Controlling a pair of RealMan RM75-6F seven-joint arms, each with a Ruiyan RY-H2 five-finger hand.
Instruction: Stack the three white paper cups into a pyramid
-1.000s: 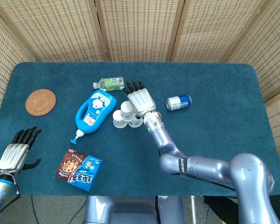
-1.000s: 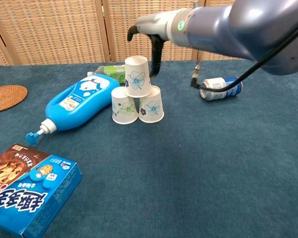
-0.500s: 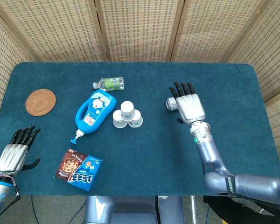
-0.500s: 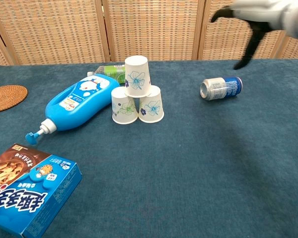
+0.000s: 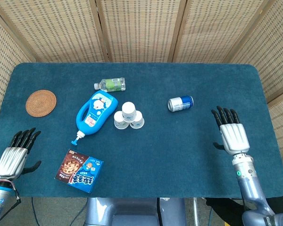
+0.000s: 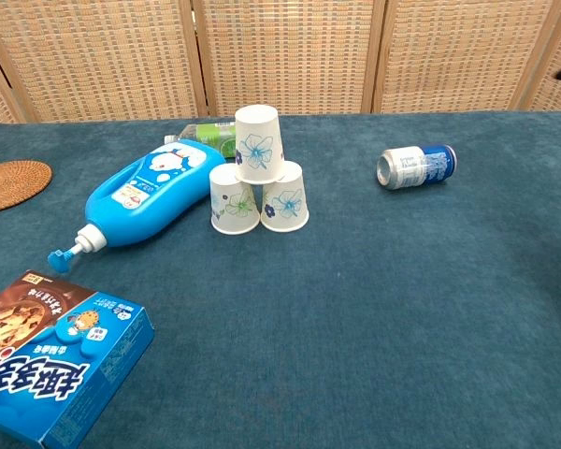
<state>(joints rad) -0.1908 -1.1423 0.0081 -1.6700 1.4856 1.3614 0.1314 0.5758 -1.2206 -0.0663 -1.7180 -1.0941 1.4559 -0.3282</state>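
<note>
Both robot hands flat, left robot hand (image 5: pixel 11 159), right robot hand (image 5: pixel 233 135)

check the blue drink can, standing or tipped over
Tipped over. The blue drink can lies on its side on the table, its silver end facing left in the chest view.

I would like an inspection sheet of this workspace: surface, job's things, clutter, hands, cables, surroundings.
Surface: blue table, cloth-like cover.
Job's things: three white paper cups upside down, one resting on two side by side; pyramid stands.
Clutter: blue bottle lying just left of the cups; small clear bottle behind; can on its side; snack box; round woven mat.
Hands: left hand and right hand both empty, fingers apart, far from the cups.
Cables: thin ones on the floor below the near table edge.
Surroundings: woven screen panels behind the table.
</note>
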